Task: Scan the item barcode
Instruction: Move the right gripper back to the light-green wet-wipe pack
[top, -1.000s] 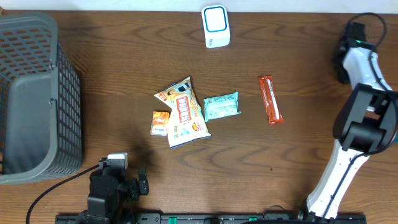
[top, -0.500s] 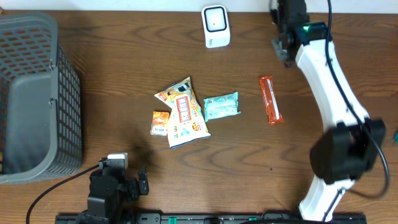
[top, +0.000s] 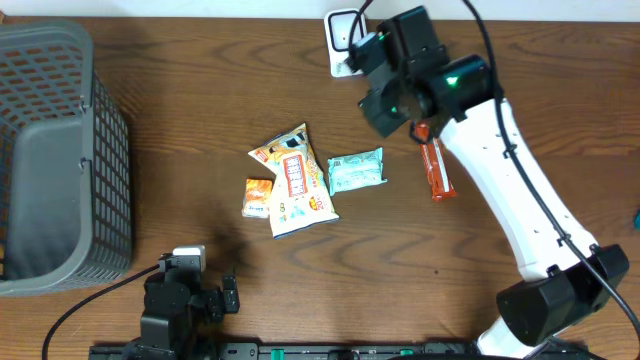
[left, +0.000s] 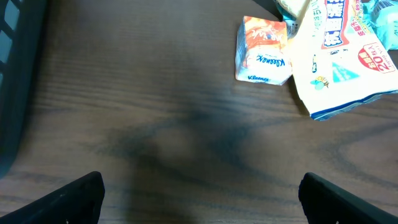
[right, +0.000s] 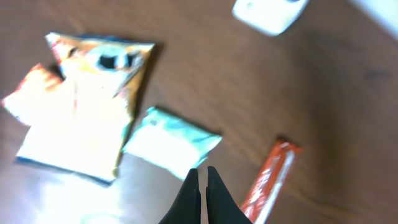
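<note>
Four items lie mid-table: a yellow snack bag (top: 293, 182), a teal packet (top: 356, 171), a small orange tissue pack (top: 258, 196) and a red bar (top: 437, 172). The white scanner (top: 339, 48) stands at the back edge, partly covered by my right arm. My right gripper (right: 200, 172) hangs shut and empty above the table, between the teal packet (right: 172, 142) and the red bar (right: 268, 180). That view is blurred. My left gripper (left: 202, 199) stays open and empty at the front, the tissue pack (left: 263, 51) ahead of it.
A grey mesh basket (top: 60, 160) fills the left side of the table. My right arm (top: 500, 170) stretches from the front right corner across the red bar's top end to the scanner. The left arm (top: 180, 305) sits at the front edge.
My right arm has swung from the table's right edge leftward along the back, and now hangs over the items beside the scanner. The left arm and the items have not moved.
</note>
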